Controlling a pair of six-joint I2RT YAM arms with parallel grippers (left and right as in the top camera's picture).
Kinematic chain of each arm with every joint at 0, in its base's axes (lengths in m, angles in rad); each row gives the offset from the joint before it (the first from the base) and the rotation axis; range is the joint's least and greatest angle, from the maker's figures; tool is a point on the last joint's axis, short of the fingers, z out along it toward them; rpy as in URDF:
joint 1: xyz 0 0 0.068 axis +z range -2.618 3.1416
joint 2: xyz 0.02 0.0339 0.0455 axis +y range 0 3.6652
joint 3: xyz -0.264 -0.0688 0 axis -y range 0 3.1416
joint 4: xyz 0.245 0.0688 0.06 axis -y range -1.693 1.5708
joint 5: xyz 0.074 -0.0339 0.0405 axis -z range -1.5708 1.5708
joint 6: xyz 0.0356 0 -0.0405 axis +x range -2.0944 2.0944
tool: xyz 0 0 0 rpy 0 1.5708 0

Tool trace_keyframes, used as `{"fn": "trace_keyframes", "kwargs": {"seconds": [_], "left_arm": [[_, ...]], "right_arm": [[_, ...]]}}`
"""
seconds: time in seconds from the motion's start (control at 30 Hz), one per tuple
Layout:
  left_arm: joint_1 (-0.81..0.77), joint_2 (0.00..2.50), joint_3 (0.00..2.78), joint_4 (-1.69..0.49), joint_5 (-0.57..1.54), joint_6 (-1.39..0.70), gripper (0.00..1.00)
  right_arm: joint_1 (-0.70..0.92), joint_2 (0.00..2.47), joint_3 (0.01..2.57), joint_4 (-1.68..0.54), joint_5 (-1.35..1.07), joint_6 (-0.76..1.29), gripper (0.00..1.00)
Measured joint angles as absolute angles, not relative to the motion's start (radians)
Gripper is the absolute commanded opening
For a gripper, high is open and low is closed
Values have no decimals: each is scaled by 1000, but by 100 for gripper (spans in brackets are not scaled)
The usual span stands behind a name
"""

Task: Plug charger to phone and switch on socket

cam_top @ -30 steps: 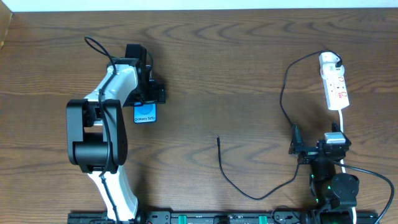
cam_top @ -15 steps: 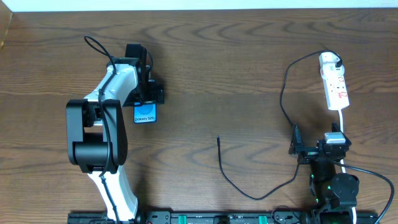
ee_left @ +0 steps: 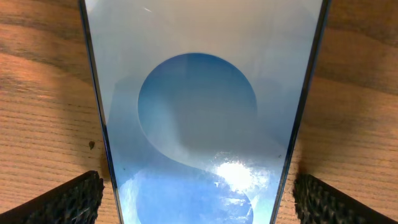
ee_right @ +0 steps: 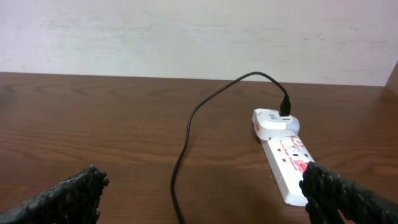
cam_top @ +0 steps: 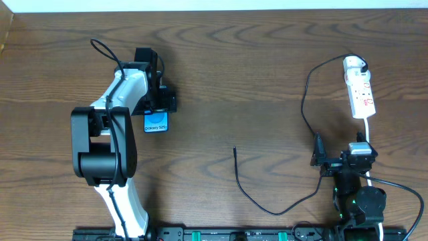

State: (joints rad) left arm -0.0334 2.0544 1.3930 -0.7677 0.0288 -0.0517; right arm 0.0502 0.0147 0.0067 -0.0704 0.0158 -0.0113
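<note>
On my left gripper (ee_left: 200,200) the jaws stand wide apart, one on each side of the flat, bright blue phone (ee_left: 199,106) with dark edges, which lies on the brown wooden table (ee_left: 37,124). My right gripper (ee_right: 205,196) gapes too, empty. Ahead, the short white power strip (ee_right: 291,167) holds the white plug (ee_right: 269,121) of the thin black charger cable (ee_right: 186,143).

— What's the table (cam_top: 234,80) like?
— Brown wood grain, faint sheen. The phone (ee_left: 199,112) has glossy, glaring glass.
— The power strip (ee_right: 289,163)?
— Smooth white plastic. The finger pads (ee_left: 68,202) are rough black.
</note>
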Motion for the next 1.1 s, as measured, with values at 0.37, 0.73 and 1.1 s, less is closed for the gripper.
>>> {"fn": "trace_keyframes", "kwargs": {"seconds": [0.37, 0.73, 1.1], "left_arm": [[-33, 2054, 1393, -770, 31, -52, 98], [-33, 2056, 1393, -778, 50, -17, 98], [-33, 2057, 1393, -780, 65, 38, 98]], "right_arm": [[50, 15, 7, -70, 16, -11, 99], [50, 15, 7, -70, 16, -11, 99], [50, 15, 7, -70, 16, -11, 99]]}}
